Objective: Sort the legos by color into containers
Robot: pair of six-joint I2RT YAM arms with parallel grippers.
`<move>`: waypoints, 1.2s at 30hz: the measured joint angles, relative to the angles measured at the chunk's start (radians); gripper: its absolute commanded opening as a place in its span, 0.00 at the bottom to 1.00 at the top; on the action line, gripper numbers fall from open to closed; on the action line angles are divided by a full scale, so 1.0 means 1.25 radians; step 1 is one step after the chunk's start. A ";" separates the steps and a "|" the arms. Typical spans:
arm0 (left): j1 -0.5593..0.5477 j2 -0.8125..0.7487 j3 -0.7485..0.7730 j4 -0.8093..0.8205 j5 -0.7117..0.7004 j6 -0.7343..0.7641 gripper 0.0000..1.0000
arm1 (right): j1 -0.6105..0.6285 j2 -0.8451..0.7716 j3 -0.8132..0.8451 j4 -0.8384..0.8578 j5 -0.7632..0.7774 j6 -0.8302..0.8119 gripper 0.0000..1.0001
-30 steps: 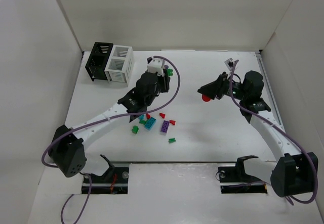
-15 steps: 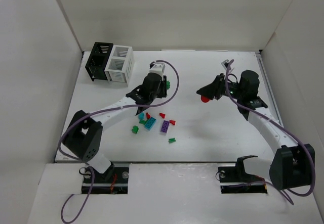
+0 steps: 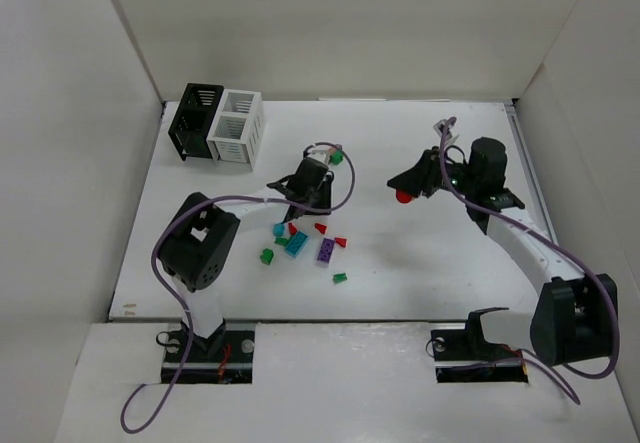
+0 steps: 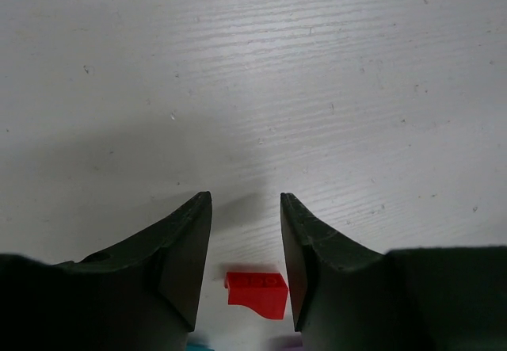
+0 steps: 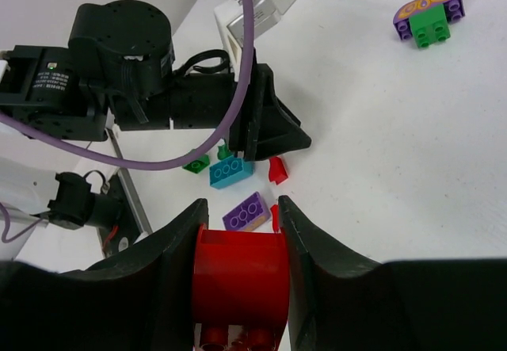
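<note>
My left gripper [image 3: 304, 199] is open and low over the table at the far edge of the lego pile. In the left wrist view a small red wedge [image 4: 257, 293] lies on the table between its open jaws [image 4: 245, 200], touching neither. My right gripper [image 3: 410, 185] is shut on a red brick [image 3: 405, 195], held above the table right of the pile; the right wrist view shows it clamped [image 5: 240, 276]. The pile has teal [image 3: 296, 244], purple [image 3: 326, 252], green [image 3: 267, 256] and red [image 3: 341, 242] pieces. The black bin [image 3: 195, 121] and white bin [image 3: 238, 126] stand together at the far left.
A purple and green piece [image 5: 428, 17] [image 3: 337, 155] lies apart from the pile, just beyond the left wrist. A small green brick [image 3: 340, 278] lies nearer the front. White walls enclose the table on the left, back and right.
My left arm has folded, its elbow swinging away from the near edge, and its gripper has dropped from above the table down to the pile's far edge. The right gripper barely moved with its brick.
</note>
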 measured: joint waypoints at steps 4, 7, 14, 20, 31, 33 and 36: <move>0.006 -0.017 0.000 -0.002 0.016 -0.003 0.55 | 0.000 0.003 0.003 -0.004 0.001 -0.003 0.00; 0.006 -0.064 -0.002 -0.002 0.044 0.000 0.80 | 0.000 0.007 0.008 -0.010 0.000 -0.006 0.00; 0.010 -0.277 -0.051 0.125 0.312 0.056 1.00 | 0.006 0.016 0.054 0.012 -0.001 0.016 0.00; -0.002 -0.325 -0.059 0.321 0.591 0.058 1.00 | 0.035 0.017 0.053 0.267 -0.010 0.215 0.00; -0.025 -0.233 -0.066 0.622 0.813 -0.092 1.00 | 0.117 0.155 0.020 0.793 -0.016 0.596 0.00; -0.018 -0.233 -0.066 0.673 0.828 -0.118 1.00 | 0.130 0.169 0.016 0.811 -0.018 0.618 0.00; -0.009 -0.233 -0.067 0.718 0.845 -0.144 0.95 | 0.141 0.163 0.016 0.816 -0.018 0.622 0.00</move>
